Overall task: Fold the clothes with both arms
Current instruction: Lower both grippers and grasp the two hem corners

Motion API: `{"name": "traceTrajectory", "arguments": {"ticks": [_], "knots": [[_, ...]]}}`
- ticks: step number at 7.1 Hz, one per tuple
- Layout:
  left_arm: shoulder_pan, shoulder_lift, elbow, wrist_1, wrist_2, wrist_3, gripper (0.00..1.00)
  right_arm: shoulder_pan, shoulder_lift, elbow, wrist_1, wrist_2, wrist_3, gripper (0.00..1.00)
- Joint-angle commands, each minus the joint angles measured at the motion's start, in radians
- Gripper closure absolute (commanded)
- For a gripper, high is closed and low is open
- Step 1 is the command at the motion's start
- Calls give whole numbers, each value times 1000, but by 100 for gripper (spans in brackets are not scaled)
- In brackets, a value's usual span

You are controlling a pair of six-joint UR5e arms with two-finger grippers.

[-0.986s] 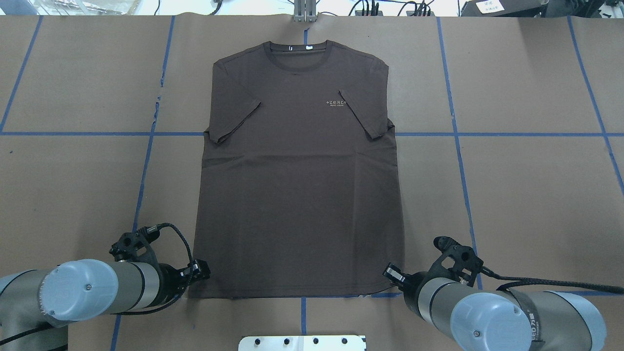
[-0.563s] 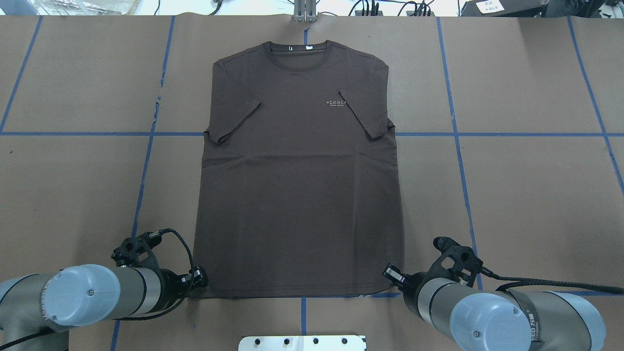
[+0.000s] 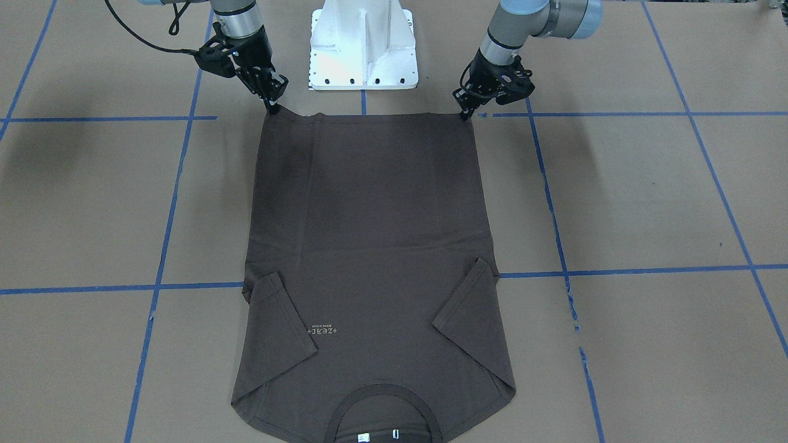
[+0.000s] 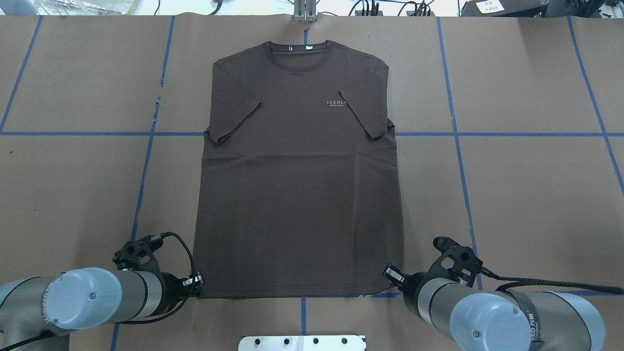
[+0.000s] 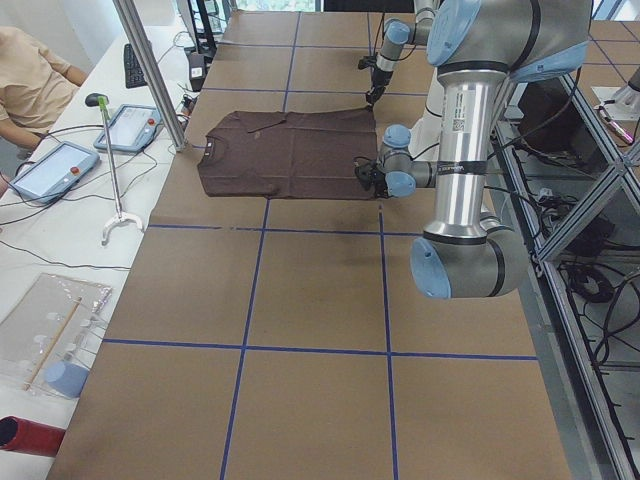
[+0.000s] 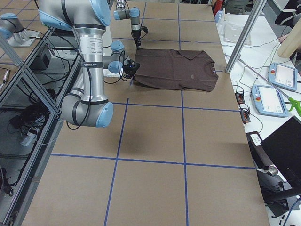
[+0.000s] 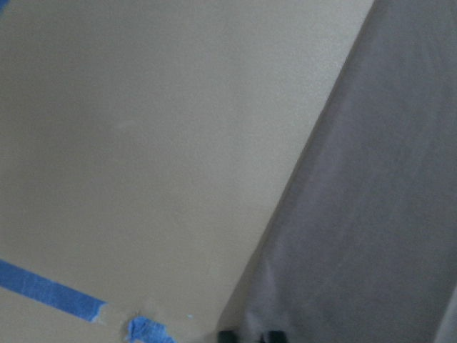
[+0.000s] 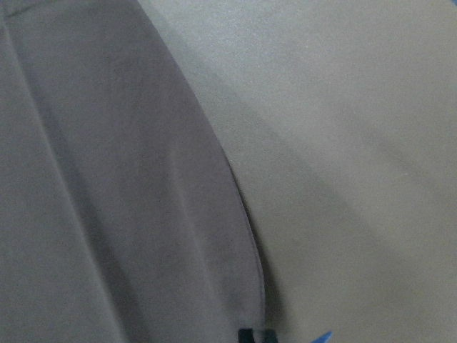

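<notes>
At the lower edge of the overhead view, the left gripper (image 3: 468, 112) and right gripper (image 3: 272, 109) touch the hem corners of the dark brown T-shirt (image 4: 297, 195). Their fingertips are mostly hidden, but the right one grips the cloth; whether the left one grips it cannot be told. The shirt lies flat on brown paper (image 4: 526, 195) with a grid of blue tape (image 4: 512, 134). Cables (image 4: 375, 7) run along the far edge.

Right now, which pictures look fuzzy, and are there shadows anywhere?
Left wrist view: blurry, the shirt and blue tape have soft edges. Right wrist view: just as fuzzy, with a dark shadow beside the shirt's edge. Front-facing view: sharp, with faint grey shadows on the table.
</notes>
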Motion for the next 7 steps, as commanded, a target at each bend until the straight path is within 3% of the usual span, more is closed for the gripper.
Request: {"name": "traceTrajectory", "arguments": {"ticks": [1,5,6,7], "knots": [[-1,2,-16,1,-5,2,100,0,0,3,0,3,0,100],[91,51,-192,24,-1,-1,100,-77,-86,152,3,81,-15,100],[82,46,-232,26,-4,2,100,-60,-86,196,3,81,-17,100],[70,35,-245,26,-4,16,100,9,-57,183,2,77,-38,100]]}}
